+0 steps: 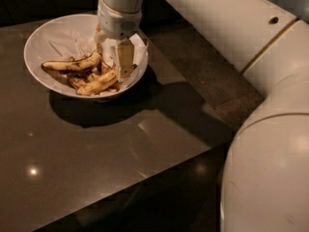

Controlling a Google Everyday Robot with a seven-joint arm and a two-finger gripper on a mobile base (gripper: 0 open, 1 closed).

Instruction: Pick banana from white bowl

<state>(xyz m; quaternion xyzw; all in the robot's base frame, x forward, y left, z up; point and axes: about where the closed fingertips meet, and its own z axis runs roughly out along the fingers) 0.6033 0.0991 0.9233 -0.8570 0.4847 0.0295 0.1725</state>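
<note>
The white bowl (38,42) stands on the dark table at the upper left, lined with white paper. Several spotted, browned bananas lie in it: one long banana (72,65) across the middle and another banana (99,82) nearer the front rim. My gripper (112,64) points down inside the bowl's right half, right over the bananas' right ends. Its fingers (124,58) stand apart and hold nothing. The near finger's tip touches or nearly touches the front banana. The white arm reaches in from the upper right.
The dark glossy table (96,158) runs toward the front, and its right edge (212,139) slants from the upper middle to the middle right. Beyond it is dark floor (212,81). My large white arm (270,144) fills the right side.
</note>
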